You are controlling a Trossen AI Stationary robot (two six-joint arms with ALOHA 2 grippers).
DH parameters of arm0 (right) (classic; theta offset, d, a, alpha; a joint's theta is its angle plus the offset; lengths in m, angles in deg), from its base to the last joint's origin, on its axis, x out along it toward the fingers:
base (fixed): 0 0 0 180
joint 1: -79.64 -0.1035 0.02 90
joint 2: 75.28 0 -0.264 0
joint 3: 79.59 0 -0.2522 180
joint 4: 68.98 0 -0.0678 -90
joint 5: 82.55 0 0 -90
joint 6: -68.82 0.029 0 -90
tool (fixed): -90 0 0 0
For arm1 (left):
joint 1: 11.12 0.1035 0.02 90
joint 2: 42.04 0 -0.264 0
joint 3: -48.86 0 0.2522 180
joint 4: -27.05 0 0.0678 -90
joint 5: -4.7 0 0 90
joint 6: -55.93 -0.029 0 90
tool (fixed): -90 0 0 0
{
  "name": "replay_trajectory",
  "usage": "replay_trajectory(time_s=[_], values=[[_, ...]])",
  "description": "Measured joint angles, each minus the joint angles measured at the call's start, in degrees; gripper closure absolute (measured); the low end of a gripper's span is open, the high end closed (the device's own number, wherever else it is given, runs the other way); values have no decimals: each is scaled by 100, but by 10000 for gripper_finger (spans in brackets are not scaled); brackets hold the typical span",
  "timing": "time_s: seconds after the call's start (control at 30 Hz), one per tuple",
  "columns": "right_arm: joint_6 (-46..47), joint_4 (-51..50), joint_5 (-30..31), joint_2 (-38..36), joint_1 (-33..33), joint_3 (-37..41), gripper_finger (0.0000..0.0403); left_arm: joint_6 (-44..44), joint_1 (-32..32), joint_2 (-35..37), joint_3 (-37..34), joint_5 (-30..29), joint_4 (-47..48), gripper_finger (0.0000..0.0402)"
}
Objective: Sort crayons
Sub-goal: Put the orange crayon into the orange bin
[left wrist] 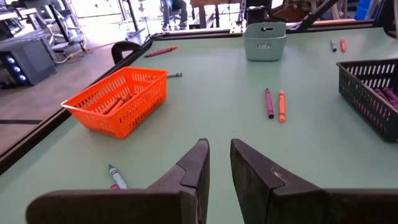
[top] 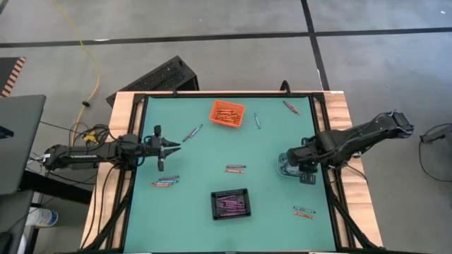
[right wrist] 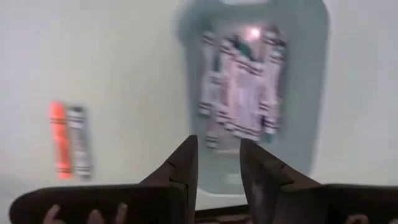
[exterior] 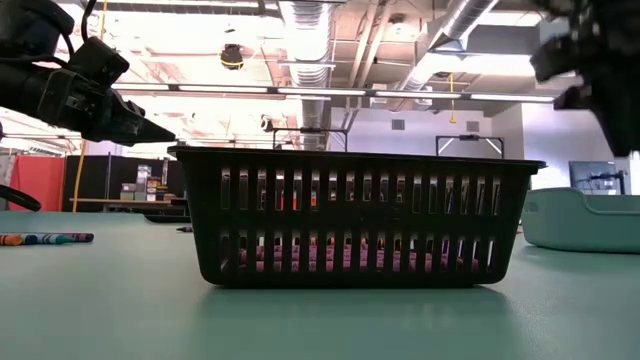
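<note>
Keep the right hand (right wrist: 217,163), fingers spread and empty, square over the pale teal plastic bin (right wrist: 305,93) holding blue-grey paper-wrapped crayons (right wrist: 239,87), then swing toward the two crayons at the front right; left hand (left wrist: 217,165) nearly pressed together, idle.

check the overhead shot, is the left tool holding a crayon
No. The left tool hangs over bare mat with nothing between its fingers, and the nearest crayons lie apart from it on the table.

The table top (top: 268,212) looks smooth and matt, framed by pale bare wood (top: 342,113). On it, the slotted baskets (black (exterior: 360,215), orange (left wrist: 118,99)) look like glossy plastic; the crayons (left wrist: 274,104) wear paper wraps.
</note>
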Motion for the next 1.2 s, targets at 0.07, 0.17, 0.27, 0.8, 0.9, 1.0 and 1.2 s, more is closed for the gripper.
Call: replay_trajectory(time_s=[0.07,0.17,0.27,0.8,0.9,1.0,1.2], values=[[344,52,-31,0,-261,-153,295,0,2,2,0,-1,0,348],[953,275,-95,0,-746,-283,296,1,2,0,0,0,0,348],[1625,596,-367,55,-1284,-304,296,0,2,0,0,-1,0,348],[3135,868,-782,2086,-3218,-1264,296,1,0,2,0,0,0,348],[3252,878,-780,2403,-3377,-1404,296,0,1,1,0,-1,0,348],[3394,952,-779,2667,-3536,-1419,296,2,1,0,0,-1,0,348],[3965,1075,-779,2984,-3958,-1419,296,2,2,0,0,-1,0,348]])
